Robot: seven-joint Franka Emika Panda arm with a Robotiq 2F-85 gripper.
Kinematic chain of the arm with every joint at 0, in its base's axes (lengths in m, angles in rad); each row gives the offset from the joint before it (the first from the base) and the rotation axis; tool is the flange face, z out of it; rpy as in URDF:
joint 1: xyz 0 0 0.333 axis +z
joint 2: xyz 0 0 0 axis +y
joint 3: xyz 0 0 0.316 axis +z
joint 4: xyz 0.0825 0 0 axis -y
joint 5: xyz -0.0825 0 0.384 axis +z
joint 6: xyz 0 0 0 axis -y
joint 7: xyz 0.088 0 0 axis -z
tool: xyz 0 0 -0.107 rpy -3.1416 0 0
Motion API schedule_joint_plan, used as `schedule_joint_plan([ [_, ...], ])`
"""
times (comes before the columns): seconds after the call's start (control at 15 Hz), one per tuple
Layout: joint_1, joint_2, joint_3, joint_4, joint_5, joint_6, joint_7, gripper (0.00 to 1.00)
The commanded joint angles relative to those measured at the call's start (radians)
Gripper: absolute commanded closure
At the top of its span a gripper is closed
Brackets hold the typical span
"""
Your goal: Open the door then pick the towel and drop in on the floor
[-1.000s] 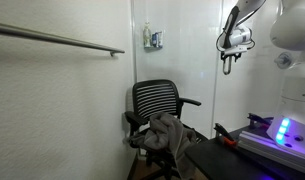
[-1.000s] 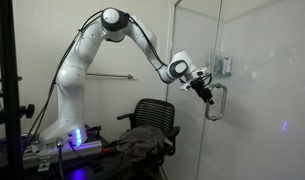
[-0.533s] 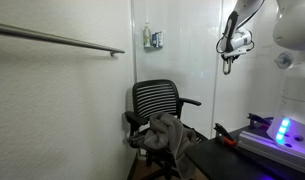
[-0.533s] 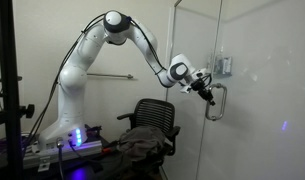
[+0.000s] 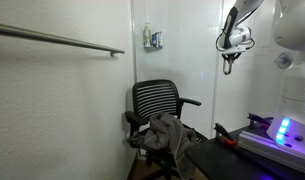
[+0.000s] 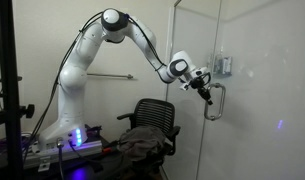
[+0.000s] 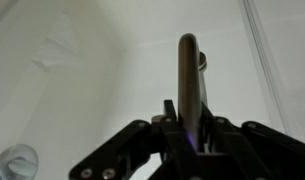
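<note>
Since the door [image 6: 262,120] looks shut, the opening step comes before anything else. This tall white glossy panel fills one side in an exterior view and forms the pale background of the wrist view.

The white Franka arm [image 6: 92,50] reaches from its base across to the door. Below it stands a black mesh office chair [image 6: 152,112], near the door. The grey towel [image 5: 167,135] lies crumpled over the chair's seat and front edge, well apart from the gripper.

The silver D-shaped pull handle [image 6: 220,100] is mounted upright on the door. In the wrist view its bar [image 7: 189,80] runs straight down between the fingers. The Robotiq gripper [image 6: 206,94] has its jaws drawn in on this bar, 1 finger on each side, and I see no gap. How firm the hold is I cannot tell.

I see 3 risks:
- The bar is smooth metal, so a light clamp could slide along it or slip off during the pull.
- A straight pull, rather than one following the door's arc, could twist the wrist against the handle and break the grip.
- The swinging panel or the arm's elbow could strike the chair and shift the towel.
</note>
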Motion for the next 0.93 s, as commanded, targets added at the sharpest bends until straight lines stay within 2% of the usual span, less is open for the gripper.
schedule_joint_plan([
  [0.0,-0.016,-0.127,0.007,-0.024,-0.032,-0.233,-0.107,0.94],
  [0.33,-0.014,-0.207,-0.001,-0.047,-0.073,-0.391,-0.067,0.94],
  [0.87,-0.024,-0.326,-0.001,-0.123,-0.262,-0.542,0.109,0.94],
])
